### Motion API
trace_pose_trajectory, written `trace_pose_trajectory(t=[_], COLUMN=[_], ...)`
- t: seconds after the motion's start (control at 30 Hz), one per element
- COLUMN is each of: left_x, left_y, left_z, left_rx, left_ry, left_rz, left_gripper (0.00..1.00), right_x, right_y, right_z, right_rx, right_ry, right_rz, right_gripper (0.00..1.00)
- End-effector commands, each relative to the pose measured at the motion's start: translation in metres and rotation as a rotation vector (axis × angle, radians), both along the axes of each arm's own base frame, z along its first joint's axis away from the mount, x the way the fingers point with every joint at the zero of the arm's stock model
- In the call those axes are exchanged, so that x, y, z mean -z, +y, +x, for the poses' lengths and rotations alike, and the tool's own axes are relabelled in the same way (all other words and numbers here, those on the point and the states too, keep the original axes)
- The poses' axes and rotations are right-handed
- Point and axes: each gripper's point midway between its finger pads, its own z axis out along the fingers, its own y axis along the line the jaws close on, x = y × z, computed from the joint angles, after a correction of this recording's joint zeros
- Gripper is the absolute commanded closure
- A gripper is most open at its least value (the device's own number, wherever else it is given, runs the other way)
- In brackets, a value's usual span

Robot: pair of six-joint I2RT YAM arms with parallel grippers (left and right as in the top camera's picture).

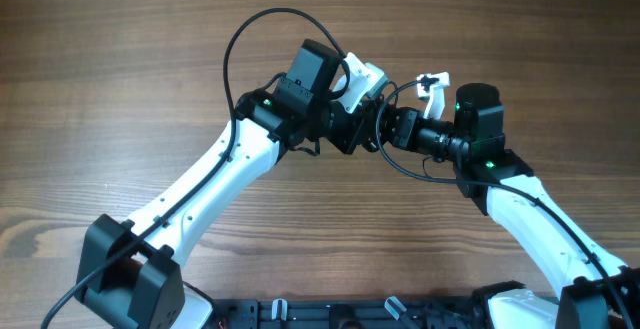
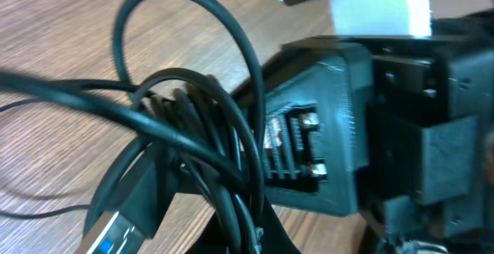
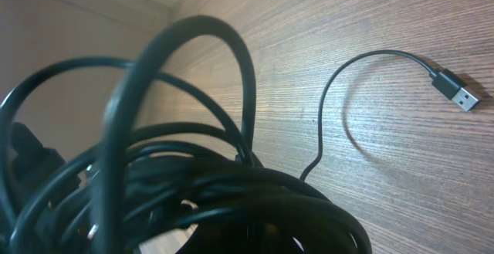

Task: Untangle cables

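We see the cables bunched in one dark knot between the left claw and the right claw, which meet nose to nose near the far middle of the table. The left claw is shut and the right claw is barely open, but we cannot tell what either grips. One thin cord runs out to a plug lying on the wood, with wide room on both sides.

We take this for a robotics lab or test bench. We see a wood-grain table carrying a left arm and a right arm, both in white and black shells with small green status lights. A black mounting rail runs along the near edge. The work material is the cables, thin black cords, one ending in a USB plug.
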Motion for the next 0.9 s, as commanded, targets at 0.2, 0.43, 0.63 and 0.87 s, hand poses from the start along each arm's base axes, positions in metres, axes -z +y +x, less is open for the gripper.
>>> trace_pose_trajectory(t=[0.2, 0.43, 0.63, 0.87], left_x=[-0.038, -0.062, -0.05, -0.012], left_y=[-0.02, -0.019, -0.015, 0.033], left_z=[-0.049, -0.071, -0.06, 0.015], left_rx=[0.245, 0.392, 0.326, -0.1], left_ry=[0.121, 0.161, 0.151, 0.141], left_rz=[-0.233, -0.379, -0.311, -0.083], left_gripper=[0.96, 0.96, 0.96, 0.96], right_x=[0.008, 0.006, 0.001, -0.007], right_y=[-0.03, -0.041, -0.03, -0.022], right_z=[0.026, 0.035, 0.03, 0.02], right_rx=[0.194, 0.333, 0.273, 0.179], right_ry=[-0.014, 0.081, 0.09, 0.095], right_rz=[-0.104, -0.019, 0.028, 0.078], right_gripper=[0.87, 0.81, 0.54, 0.39])
